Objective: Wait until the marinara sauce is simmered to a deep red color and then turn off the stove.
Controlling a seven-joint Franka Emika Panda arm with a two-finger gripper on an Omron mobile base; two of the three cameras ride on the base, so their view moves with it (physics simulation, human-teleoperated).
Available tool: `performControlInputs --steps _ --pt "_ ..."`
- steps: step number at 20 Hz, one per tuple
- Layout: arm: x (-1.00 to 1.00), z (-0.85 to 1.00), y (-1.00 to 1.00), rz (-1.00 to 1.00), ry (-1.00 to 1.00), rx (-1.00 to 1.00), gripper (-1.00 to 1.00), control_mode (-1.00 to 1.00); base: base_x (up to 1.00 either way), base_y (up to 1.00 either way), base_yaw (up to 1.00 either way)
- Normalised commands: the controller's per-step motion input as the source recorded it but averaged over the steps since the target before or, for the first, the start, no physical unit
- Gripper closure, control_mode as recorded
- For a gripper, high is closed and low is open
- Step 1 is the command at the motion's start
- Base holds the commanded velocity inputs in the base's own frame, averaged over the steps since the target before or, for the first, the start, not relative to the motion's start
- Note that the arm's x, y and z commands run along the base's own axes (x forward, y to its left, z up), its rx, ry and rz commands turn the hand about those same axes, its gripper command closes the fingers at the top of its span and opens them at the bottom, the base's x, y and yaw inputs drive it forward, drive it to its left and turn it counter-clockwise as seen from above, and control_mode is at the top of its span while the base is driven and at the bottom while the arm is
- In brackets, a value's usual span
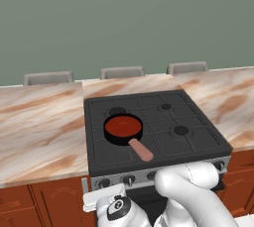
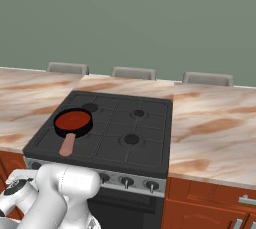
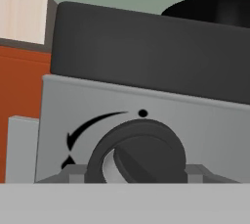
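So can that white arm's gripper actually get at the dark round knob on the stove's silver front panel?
Probably yes. In the hand view the dark round knob sits right ahead on the silver front panel, with nothing visible in between. Whether the gripper's jaws are open can't be told.

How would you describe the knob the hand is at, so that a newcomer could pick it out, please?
Find the black stove set in the marbled counter, then its silver front panel with a row of dark knobs. The knob is the one at the panel's left end, below the pan of red sauce, with a curved black arrow beside it.
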Motion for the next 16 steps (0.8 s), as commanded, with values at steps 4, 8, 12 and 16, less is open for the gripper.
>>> performControlInputs --steps 4,8,12,16 --pt "0.00 0.00 0.00 0.00 0.00 0.00 1.00 -1.00 0.00 0.00 0.00" --pt "0.00 0.00 0.00 0.00 0.00 0.00 1.00 -1.00 0.00 0.00 0.00" --pt "0.00 0.00 0.00 0.00 0.00 0.00 1.00 -1.00 0.00 0.00 0.00" --pt "0.00 0.00 0.00 0.00 0.00 0.00 1.00 -1.00 0.00 0.00 0.00"
